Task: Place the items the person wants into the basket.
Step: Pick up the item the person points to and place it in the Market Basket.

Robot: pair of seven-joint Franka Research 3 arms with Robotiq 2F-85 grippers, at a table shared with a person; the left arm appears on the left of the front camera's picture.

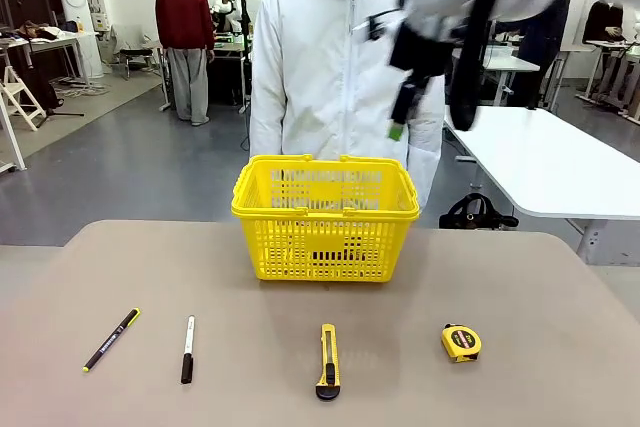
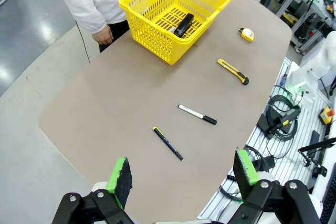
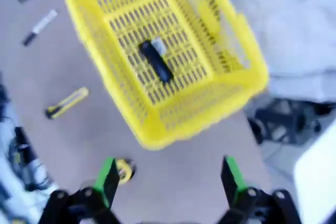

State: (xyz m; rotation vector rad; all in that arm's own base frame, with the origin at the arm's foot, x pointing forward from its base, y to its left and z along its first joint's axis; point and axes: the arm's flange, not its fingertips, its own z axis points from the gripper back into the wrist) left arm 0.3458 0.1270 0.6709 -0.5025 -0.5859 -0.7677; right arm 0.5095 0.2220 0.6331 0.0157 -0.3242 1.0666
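Pens first: where do the 2 lie?

Near edge of the brown table (image 1: 560, 387), on the robot's left side. The slim black pen with the yellow tip (image 1: 111, 340) is outermost and slants. The white-barrelled marker with the black cap (image 1: 187, 349) lies to its right, apart from it, with its cap toward the robot and its long axis running near to far.

Which arm is closer?

The left, I'd say. The left gripper (image 2: 182, 170) hangs high over that side, green pads spread wide with nothing between them. Both pens lie ahead of its fingers with bare table around them.

Anything in the way?

Not really. The yellow-and-black utility knife (image 1: 327, 360) and the small yellow tape measure (image 1: 460, 342) lie farther right, well apart. Beyond them, mid-table, stands the yellow lattice plastic basket (image 1: 325, 247), handles folded down. A black oblong thing (image 3: 156, 60) lies on its floor; I cannot tell what it is. The right gripper (image 3: 169, 171) hovers above the basket, wide open and empty. The person in the white hooded jacket (image 1: 320, 77) stands behind it.
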